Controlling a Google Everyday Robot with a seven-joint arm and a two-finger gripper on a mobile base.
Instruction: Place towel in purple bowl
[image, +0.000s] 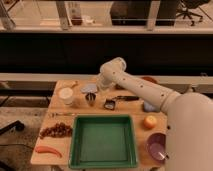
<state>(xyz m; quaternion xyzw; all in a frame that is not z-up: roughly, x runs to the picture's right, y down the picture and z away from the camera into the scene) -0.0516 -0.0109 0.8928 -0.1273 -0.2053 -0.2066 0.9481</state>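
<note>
The towel is a small pale grey-blue cloth at the back of the wooden table, left of the middle. My gripper hangs from the white arm right beside and partly over the towel's right edge. The purple bowl stands at the front right corner of the table, far from the towel, partly hidden by my arm's base.
A green tray fills the front middle. A metal cup and a white cup stand just in front of the towel. Also here are a black-handled tool, a blue sponge, an orange, grapes and a red carrot-like thing.
</note>
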